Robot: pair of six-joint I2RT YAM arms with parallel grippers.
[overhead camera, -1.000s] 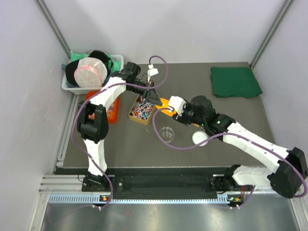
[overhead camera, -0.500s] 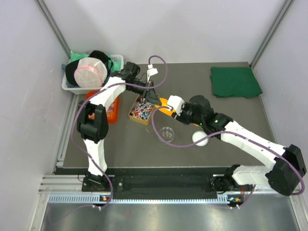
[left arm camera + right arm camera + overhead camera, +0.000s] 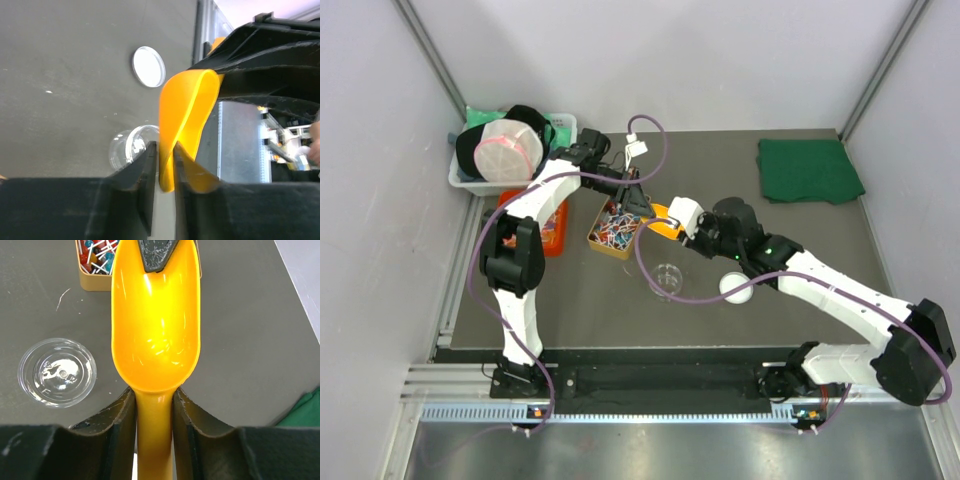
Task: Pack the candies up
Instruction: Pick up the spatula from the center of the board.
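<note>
from above: candies (image 3: 617, 228) heaped in the yellow box (image 3: 592, 239), just beside the orange scoop (image 3: 661, 214) bridging both arms; clear cup (image 3: 667, 277) near, on the dark table (image 3: 580, 310); at the left wrist: left gripper (image 3: 165, 148) pinched on the scoop's thin rim; at the right wrist: right gripper (image 3: 153, 393) clamped around the scoop's handle, bowl tip over the box edge, candies in the box

I see a folded green cloth (image 3: 809, 170) far right on the tabletop (image 3: 570, 300), a cluttered clear bin (image 3: 470, 180) far left, and an orange box (image 3: 555, 235) beside it.
</note>
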